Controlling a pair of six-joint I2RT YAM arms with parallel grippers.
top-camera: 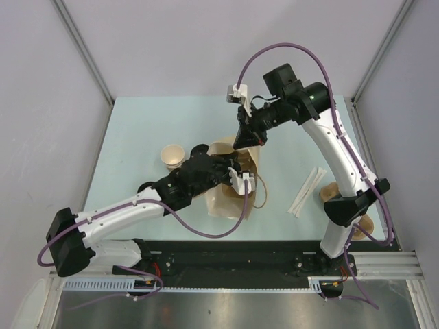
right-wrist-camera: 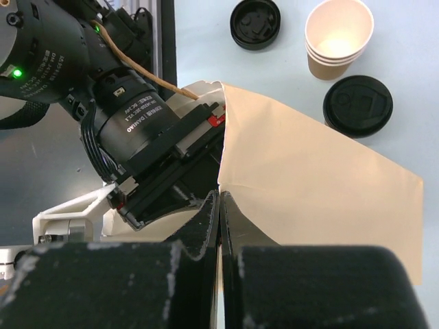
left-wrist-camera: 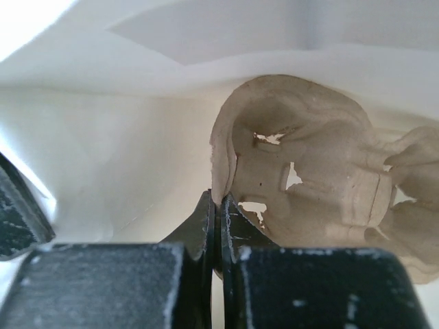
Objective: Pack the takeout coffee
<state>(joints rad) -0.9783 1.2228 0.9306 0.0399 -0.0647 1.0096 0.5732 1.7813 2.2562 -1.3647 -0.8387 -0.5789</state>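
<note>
A stack of tan paper cups (top-camera: pixel 171 156), white inside and without lids, stands left of the bag; it also shows in the right wrist view (right-wrist-camera: pixel 338 38). Two black lids (right-wrist-camera: pixel 255 22) (right-wrist-camera: pixel 357 105) lie on the table beside the stack. The tan paper bag (top-camera: pixel 230 195) stands open in the middle of the table. My left gripper (left-wrist-camera: pixel 218 199) is inside the bag, shut on the rim of the brown moulded-pulp tray (left-wrist-camera: pixel 309 185). My right gripper (right-wrist-camera: pixel 219 195) is shut on the bag's rim (right-wrist-camera: pixel 223 144) and also shows in the top view (top-camera: pixel 242 139).
White wrapped straws (top-camera: pixel 309 190) lie right of the bag. Tan things (top-camera: pixel 331 192) sit partly hidden behind the right arm's base. The left arm's wrist (right-wrist-camera: pixel 130 116) fills the bag's mouth. Grey walls enclose the table (top-camera: pixel 151 123).
</note>
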